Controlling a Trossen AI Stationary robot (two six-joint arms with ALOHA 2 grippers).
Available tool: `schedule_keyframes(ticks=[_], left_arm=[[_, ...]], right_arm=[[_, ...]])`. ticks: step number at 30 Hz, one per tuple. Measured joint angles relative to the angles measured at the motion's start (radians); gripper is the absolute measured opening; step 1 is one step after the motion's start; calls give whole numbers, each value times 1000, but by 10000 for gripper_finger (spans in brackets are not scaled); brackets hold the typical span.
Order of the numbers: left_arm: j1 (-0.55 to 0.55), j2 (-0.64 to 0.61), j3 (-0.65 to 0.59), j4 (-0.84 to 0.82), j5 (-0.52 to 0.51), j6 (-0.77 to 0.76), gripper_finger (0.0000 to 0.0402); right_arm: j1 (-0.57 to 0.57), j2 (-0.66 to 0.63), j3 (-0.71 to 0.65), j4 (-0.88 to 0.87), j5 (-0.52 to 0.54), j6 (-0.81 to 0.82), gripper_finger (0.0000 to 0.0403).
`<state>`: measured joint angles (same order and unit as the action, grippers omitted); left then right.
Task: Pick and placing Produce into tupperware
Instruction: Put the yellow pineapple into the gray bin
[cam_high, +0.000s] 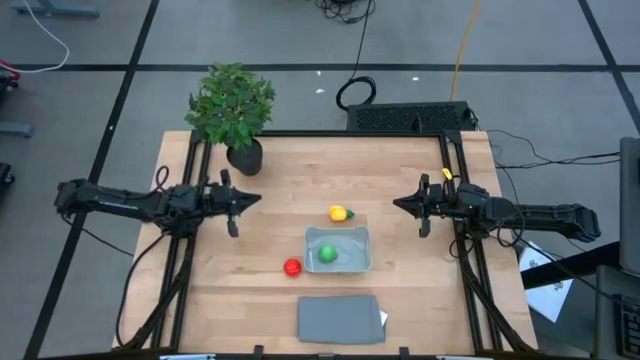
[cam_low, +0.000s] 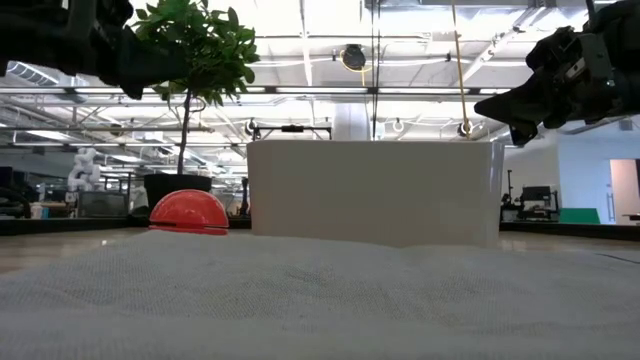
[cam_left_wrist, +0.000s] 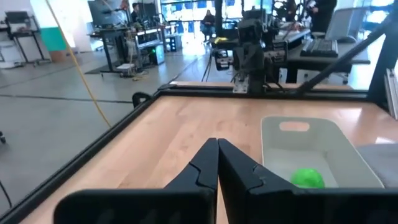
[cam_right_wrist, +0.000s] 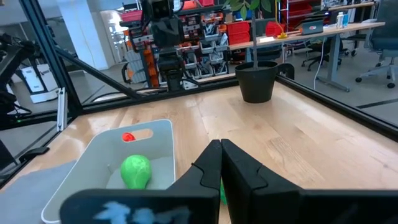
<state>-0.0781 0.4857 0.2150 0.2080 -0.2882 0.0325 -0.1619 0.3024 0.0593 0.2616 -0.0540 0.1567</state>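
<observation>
The opaque bluish tupperware stands on the wooden table right of centre, with the green ball lying inside it. The yellow produce with a green tip rests on the table just beyond the tub. The red ball rests on the table at the tub's left. My left gripper hovers shut at the table's left, pointing level toward the middle, its fingers together with nothing between them. My right gripper hovers shut at the right, likewise level and empty.
A flat grey cloth lies near the front edge, below the tub. A leafy potted plant stands at the far left corner. A black frame rail runs round the table. Bare wood lies between the two grippers.
</observation>
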Motion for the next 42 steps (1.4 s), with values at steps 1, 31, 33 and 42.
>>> schedule_keyframes(ticks=[1,31,33,42], left_arm=[[-5,-4,-8,8,0,17,11],[-16,-141,-33,-86,56,63,15],[-16,-141,-33,-86,55,63,15],[-16,-141,-33,-79,51,131,15]], right_arm=[[0,0,0,1,0,-1,0],[0,0,0,19,-3,7,0],[0,1,0,19,-3,7,0],[-57,108,65,33,1,21,0]])
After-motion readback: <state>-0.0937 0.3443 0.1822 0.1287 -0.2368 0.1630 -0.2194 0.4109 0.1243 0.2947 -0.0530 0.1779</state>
